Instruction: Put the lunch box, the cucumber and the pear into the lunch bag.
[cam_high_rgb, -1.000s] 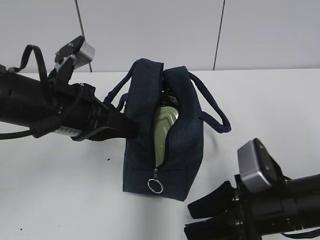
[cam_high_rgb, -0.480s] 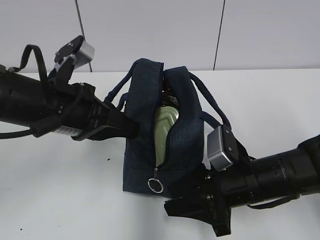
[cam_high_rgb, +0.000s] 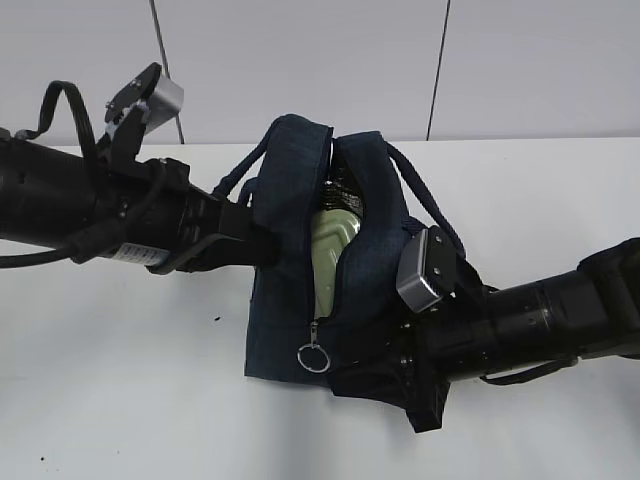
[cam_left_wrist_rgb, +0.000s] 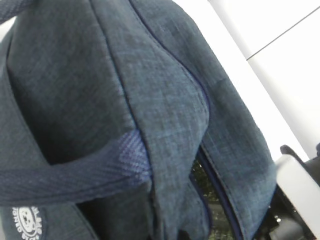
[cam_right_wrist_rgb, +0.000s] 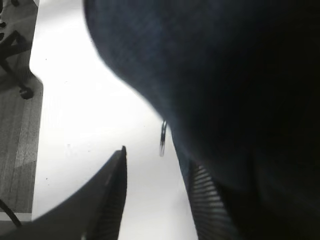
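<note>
Left wrist view: mostly lunch bag (cam_left_wrist_rgb: 150, 100).

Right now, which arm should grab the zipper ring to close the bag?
Probably the right. Its open gripper sits just below the ring, while the left gripper is pressed against the bag's side, apparently steadying it.

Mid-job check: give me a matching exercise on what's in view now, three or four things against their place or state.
Things:
1. lunch box
2. ring pull
3. left gripper
4. right gripper

States:
A. open, one finger against the bag's lower right side
B. hangs at the near end of the zipper
C. pale green, seen through the bag's opening
D. pressed against the bag's left side

Pairs: 1-C, 2-B, 3-D, 4-A
</note>
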